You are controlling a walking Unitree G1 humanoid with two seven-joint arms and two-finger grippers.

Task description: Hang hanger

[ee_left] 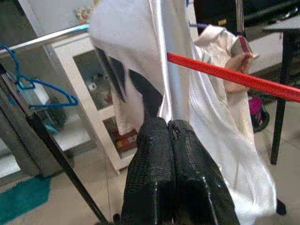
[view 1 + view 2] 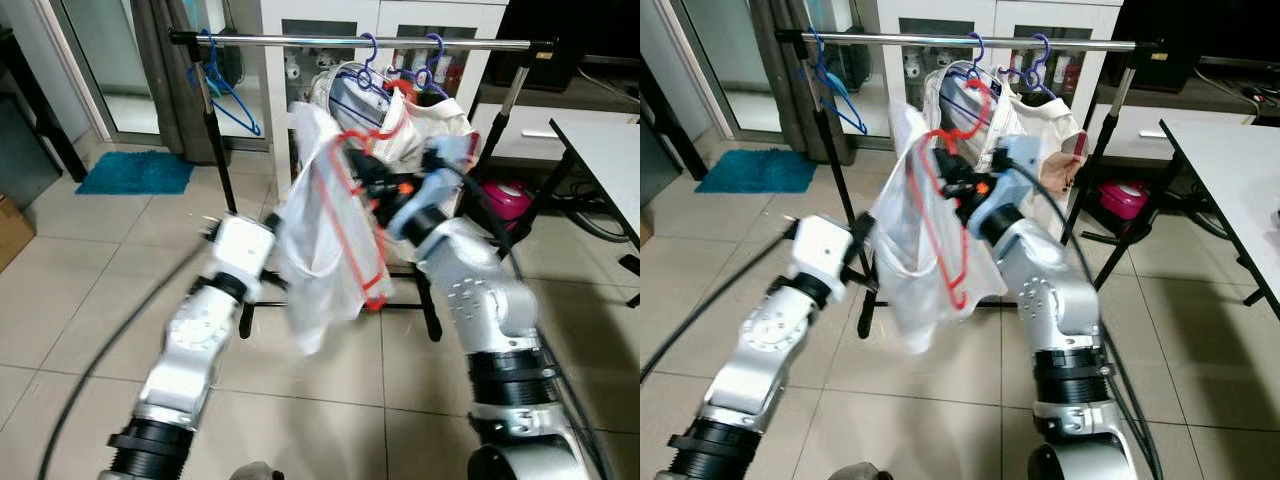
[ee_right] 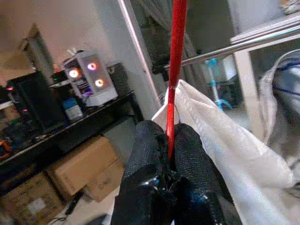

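Both silver arms are reaching forward and upward toward the middle of the head views. The left gripper (image 1: 168,136) is pinching white fabric with fingers pressed together. The right gripper (image 3: 169,140), higher and right of centre, is clamping its fingers on a red hanger (image 3: 176,70).

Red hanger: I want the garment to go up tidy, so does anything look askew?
Yes. The red hanger is tilted steeply, and the white garment hangs bunched off it, below the rail.
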